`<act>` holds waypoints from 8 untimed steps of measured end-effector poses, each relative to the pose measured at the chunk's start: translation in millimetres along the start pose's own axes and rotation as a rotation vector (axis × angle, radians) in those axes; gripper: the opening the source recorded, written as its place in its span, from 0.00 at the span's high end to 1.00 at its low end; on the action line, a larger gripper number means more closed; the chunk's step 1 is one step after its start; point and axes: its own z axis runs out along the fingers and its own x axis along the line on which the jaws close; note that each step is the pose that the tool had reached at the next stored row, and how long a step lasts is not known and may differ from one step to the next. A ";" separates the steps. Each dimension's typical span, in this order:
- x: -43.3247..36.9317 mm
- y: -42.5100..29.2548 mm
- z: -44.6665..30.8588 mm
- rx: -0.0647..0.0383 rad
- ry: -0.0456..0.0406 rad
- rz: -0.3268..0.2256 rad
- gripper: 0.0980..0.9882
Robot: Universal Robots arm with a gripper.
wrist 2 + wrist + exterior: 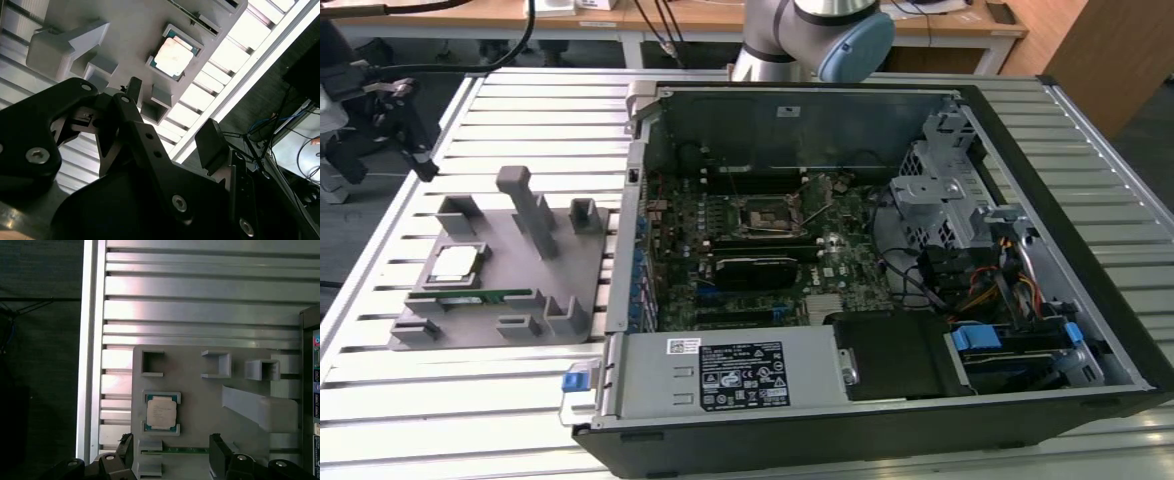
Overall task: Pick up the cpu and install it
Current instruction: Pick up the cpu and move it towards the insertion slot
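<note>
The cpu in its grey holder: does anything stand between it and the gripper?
Nothing visible does. In the first wrist view the cpu lies uncovered in a recess of the grey holder, with the open gripper apart from it.

Looks past the black gripper (171, 116), fingers spread and empty, to the cpu (172, 56) (silvery top up) seated in a square recess of the grey holder (120, 25) on the slatted table (227, 60).
</note>
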 end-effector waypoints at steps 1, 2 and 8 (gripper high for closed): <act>0.0 0.0 0.5 0.000 -0.0001 0.000 0.32; 0.0 -0.1 0.9 0.000 0.0000 0.000 0.32; 0.0 -0.2 3.6 0.000 -0.0001 0.000 0.32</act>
